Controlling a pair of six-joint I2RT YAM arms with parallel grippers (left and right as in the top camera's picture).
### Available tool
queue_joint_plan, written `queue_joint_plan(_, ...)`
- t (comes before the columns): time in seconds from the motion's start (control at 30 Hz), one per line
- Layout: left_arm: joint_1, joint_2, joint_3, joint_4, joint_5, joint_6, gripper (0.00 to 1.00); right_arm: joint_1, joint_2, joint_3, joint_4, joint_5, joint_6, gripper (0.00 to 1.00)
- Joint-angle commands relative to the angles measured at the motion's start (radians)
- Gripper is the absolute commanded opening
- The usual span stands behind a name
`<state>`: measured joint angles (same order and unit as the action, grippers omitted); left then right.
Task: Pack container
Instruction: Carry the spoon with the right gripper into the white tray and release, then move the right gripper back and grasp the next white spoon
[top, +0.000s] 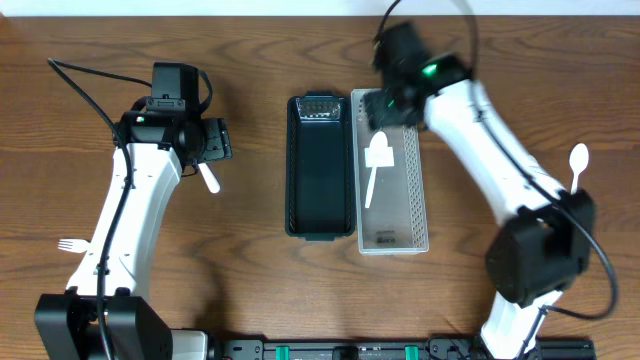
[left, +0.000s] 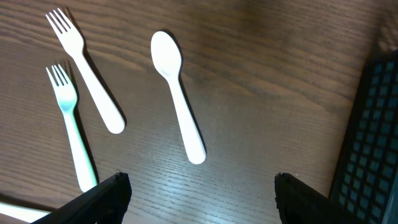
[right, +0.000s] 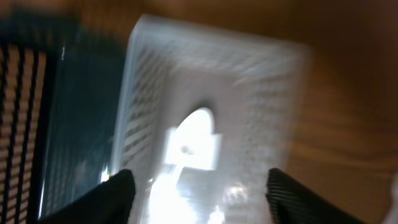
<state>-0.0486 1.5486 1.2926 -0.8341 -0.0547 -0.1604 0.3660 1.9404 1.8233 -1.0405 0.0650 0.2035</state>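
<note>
The right end effector (right: 200, 186) hangs over the clear container (top: 418, 190) with its fingers apart, holding nothing. The white utensil (top: 376, 160) lies inside it. The arm should move to the right, as it is already above the walls. The left end effector (left: 200, 183) is wide open too, above a spoon (left: 177, 93) on the tabletop (left: 261, 74).

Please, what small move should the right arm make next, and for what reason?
Probably move the right claw to the right, away from the clear container. Its jaws stand open and hold nothing, and the white utensil lies inside the container. A white spoon lies unpacked on that arm's side, so it seems a likely next pick.
</note>
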Motion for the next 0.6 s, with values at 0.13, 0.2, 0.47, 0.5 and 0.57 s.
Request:
queue_joint_plan(0.13,-0.002,0.002,0.019,-0.003,-0.001,-0.005,0.77,-0.261,-0.142,0.138,-0.108,0.169,0.007,0.94)
queue_joint_plan(0.2,-0.002,0.002,0.019,-0.003,-0.001,-0.005,0.77,-0.346,-0.133,0.123,-0.151,0.156,0.009,0.95)
queue_joint_plan(0.47,-0.002,0.002,0.019,-0.003,-0.001,-0.005,0.77,-0.537,-0.056,-0.163,-0.056,0.031,-0.045,0.96)
queue_joint_plan(0.5,-0.002,0.002,0.019,-0.003,-0.001,-0.005,0.77,-0.540,-0.050,-0.201,-0.029,0.032,-0.045,0.96)
queue_joint_plan(0.57,-0.002,0.002,0.019,-0.003,-0.001,-0.005,0.77,-0.541,-0.036,-0.279,0.029,0.029,-0.045,0.96)
